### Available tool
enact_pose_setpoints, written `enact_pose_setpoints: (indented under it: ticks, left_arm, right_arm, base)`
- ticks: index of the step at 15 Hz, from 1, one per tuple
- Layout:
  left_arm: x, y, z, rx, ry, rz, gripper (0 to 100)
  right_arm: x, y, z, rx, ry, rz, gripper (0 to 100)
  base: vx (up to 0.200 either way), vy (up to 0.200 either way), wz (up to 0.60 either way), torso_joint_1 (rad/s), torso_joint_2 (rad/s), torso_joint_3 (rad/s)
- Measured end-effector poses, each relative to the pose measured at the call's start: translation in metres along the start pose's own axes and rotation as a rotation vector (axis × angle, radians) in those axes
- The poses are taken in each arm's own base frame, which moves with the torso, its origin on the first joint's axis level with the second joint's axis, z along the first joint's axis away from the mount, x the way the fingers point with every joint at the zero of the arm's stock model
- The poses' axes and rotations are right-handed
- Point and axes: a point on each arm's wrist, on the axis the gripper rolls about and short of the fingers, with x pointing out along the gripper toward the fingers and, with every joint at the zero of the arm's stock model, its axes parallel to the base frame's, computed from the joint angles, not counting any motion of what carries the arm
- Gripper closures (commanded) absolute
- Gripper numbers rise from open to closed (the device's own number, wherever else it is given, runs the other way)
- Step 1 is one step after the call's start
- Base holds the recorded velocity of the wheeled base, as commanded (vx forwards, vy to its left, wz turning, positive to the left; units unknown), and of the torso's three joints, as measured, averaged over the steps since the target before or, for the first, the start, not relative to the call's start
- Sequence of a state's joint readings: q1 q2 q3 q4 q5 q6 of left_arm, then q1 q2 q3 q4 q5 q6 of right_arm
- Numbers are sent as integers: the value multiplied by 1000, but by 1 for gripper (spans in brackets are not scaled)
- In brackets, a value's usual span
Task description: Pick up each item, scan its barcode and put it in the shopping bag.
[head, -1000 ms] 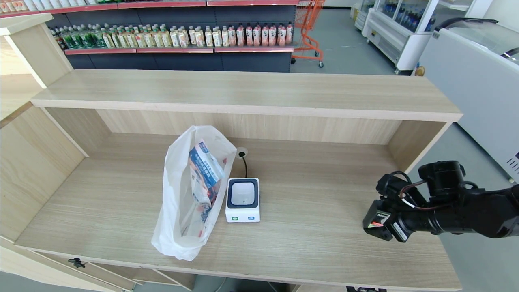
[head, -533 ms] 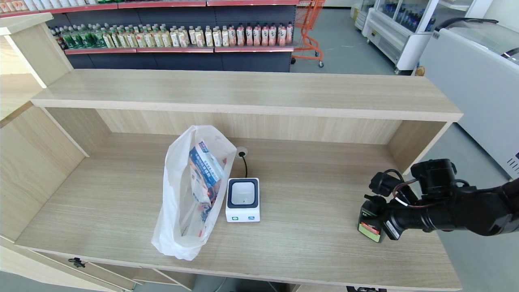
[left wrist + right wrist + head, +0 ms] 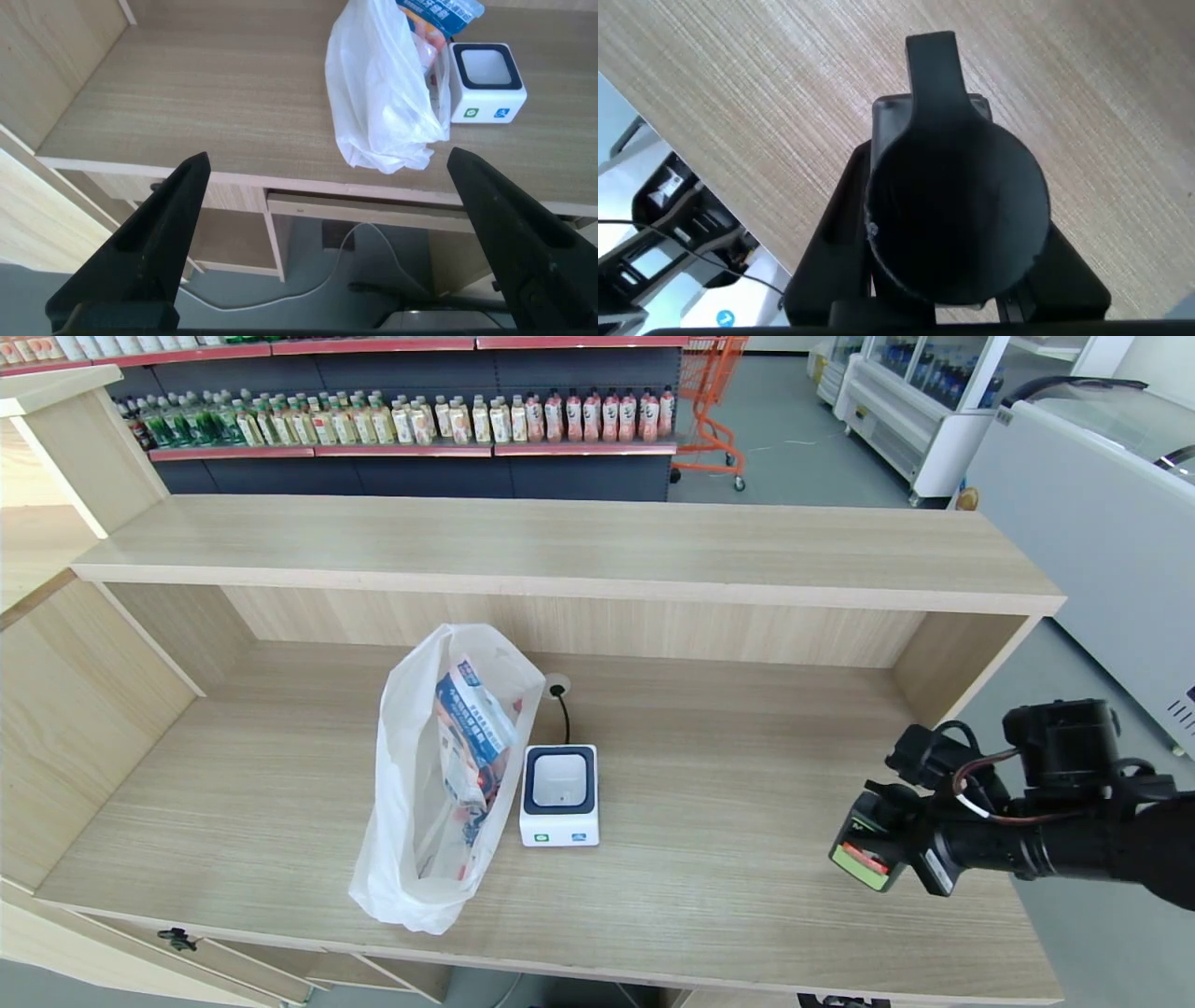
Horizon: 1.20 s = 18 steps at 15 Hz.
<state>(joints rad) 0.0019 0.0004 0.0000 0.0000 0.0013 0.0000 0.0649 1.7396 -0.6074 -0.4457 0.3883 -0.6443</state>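
Note:
My right gripper (image 3: pixel 876 835) hangs over the counter's right end, shut on a small black container (image 3: pixel 861 861) with a green and red label, held tilted just above the wood. In the right wrist view the container's round black end (image 3: pixel 957 215) sits between the fingers (image 3: pixel 931 65). A white shopping bag (image 3: pixel 411 821) stands left of centre with a blue and white packet (image 3: pixel 471 723) inside. The white barcode scanner (image 3: pixel 558 793) sits right beside the bag. My left gripper (image 3: pixel 327 173) is open and holds nothing, back near the counter's front edge, with the bag (image 3: pixel 383 103) and scanner (image 3: pixel 486 79) beyond it.
The wooden counter (image 3: pixel 728 859) has a raised back ledge (image 3: pixel 560 546) and side walls. The scanner's cable (image 3: pixel 563 714) runs to a hole behind it. Bare wood lies between scanner and right gripper. Shelves of bottles (image 3: pixel 401 420) and freezers stand far behind.
The right gripper closed on the container, then came up a little and to the right, tilting it. Bag and scanner have not moved.

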Motion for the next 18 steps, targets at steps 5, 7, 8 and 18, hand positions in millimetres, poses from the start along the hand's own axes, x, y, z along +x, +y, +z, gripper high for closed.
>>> enact_pose_setpoints:
  ticks: [5,7,8,18]
  left_arm:
    - [0,0,0,0,0,1,0]
    - [0,0,0,0,0,1,0]
    - [0,0,0,0,0,0,0]
    - [0,0,0,0,0,0,0]
  right_arm:
    - [-69,10,-15,-486,-69,-110,100]
    - [-87,19,-13,-809,-182,-106,100]
    - [-89,26,-8,-1012,-235,-105,100]
    - [-79,111,20,-2003,-714,56,100]
  base:
    - [0,0,0,0,0,0]
    - [0,0,0,0,0,0]
    - [0,0,0,0,0,0]
    - [0,0,0,0,0,0]
